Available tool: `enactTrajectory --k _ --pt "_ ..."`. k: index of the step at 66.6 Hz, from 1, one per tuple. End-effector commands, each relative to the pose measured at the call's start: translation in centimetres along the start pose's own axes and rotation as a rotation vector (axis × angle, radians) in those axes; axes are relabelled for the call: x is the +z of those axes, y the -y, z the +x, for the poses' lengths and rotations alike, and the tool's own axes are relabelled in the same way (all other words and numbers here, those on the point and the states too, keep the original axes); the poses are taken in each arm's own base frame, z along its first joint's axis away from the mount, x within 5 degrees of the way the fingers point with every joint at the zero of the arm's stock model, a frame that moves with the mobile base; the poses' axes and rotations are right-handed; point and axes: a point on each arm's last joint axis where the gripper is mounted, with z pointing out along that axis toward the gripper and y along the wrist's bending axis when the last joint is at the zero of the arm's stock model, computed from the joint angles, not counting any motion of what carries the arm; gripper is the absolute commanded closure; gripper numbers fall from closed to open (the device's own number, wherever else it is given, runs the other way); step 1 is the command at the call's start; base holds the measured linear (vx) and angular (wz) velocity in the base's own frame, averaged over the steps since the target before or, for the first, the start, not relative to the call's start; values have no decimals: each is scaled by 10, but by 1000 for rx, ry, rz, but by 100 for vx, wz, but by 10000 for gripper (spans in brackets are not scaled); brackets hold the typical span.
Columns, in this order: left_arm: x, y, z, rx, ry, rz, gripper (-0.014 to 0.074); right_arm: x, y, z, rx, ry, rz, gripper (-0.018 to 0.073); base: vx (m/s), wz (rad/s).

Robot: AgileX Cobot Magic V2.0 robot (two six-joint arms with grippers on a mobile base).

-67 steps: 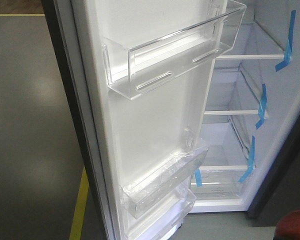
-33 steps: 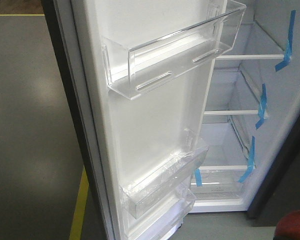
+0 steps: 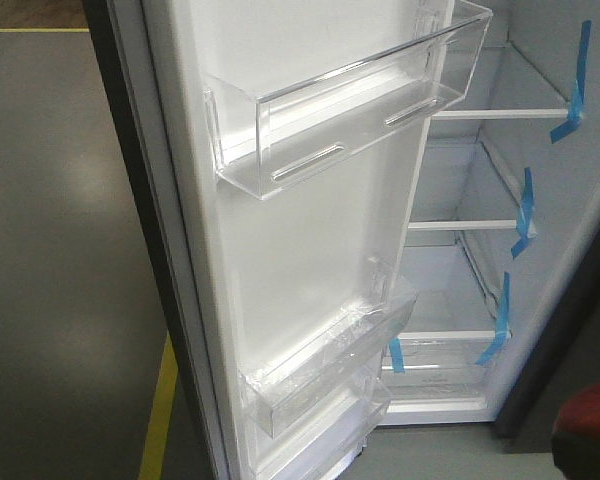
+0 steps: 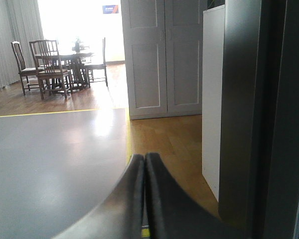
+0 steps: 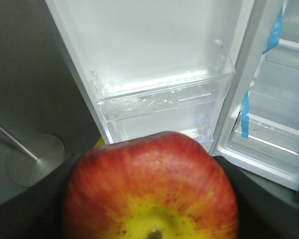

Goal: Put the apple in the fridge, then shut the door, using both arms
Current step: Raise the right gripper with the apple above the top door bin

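Now that the apple (image 3: 588, 428) has risen higher in the front view's lower right corner, clamped between the right gripper's (image 5: 150, 214) dark fingers, the carry toward the fridge (image 3: 450, 180) looks under way. Shelves lie ahead-right of that gripper, and the door (image 3: 300, 250) stands wide open ahead-left. The left gripper (image 4: 142, 167) is pressed together and empty, so closing waits.

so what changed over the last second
The apple, gripped by the right gripper, has risen a little further into the bottom right corner of the front view. Nothing was taken hold of or let go. The door is open as before, and the fridge shelves and blue tape have not moved.
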Motion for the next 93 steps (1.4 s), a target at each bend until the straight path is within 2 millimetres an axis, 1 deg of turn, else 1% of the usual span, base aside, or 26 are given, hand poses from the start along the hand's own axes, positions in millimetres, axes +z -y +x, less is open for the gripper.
enactTrajectory --k 1,7,12,18,20,25,30,31,42,49,53,56,65,69,70,75,82,93 --pt "-2 0 -13 -7 107 4 603 -6 4 -36 -32 108 16 460 0 0" --pt "-2 0 -13 -7 107 4 603 -4 6 -59 -54 122 -10 458 0 0" --pt "-2 0 -13 -7 107 4 603 -3 8 -83 -82 147 -40 456 0 0" --pt "-2 0 -13 -7 107 4 603 -5 9 -116 -111 210 -75 452 0 0" --pt "-2 0 -13 -7 107 4 603 -3 11 -126 -114 221 -86 450 0 0" --pt "-2 0 -13 -7 107 4 603 -4 13 -154 -123 271 -114 447 0 0" --pt "-2 0 -13 -7 107 4 603 1 17 -179 -129 295 -134 444 0 0" --pt "-2 0 -13 -7 107 4 603 -1 18 -185 -133 309 -136 443 0 0" --pt "-2 0 -13 -7 107 4 603 12 27 -229 -134 333 -189 436 0 0" --pt "-2 0 -13 -7 107 4 603 24 33 -252 -130 344 -229 433 0 0" --pt "-2 0 -13 -7 107 4 603 34 38 -263 -123 349 -243 428 0 0" --pt "-2 0 -13 -7 107 4 603 37 41 -272 -124 365 -250 428 0 0" --pt "-2 0 -13 -7 107 4 603 54 49 -291 -107 384 -290 422 0 0" --pt "-2 0 -13 -7 107 4 603 61 49 -299 -107 398 -313 419 0 0" --pt "-2 0 -13 -7 107 4 603 66 49 -301 -104 395 -321 417 0 0" --pt "-2 0 -13 -7 107 4 603 75 44 -309 -123 400 -340 410 0 0" --pt "-2 0 -13 -7 107 4 603 95 40 -317 -154 388 -307 395 0 0" --pt "-2 0 -13 -7 107 4 603 118 44 -319 -135 325 -179 358 0 0"
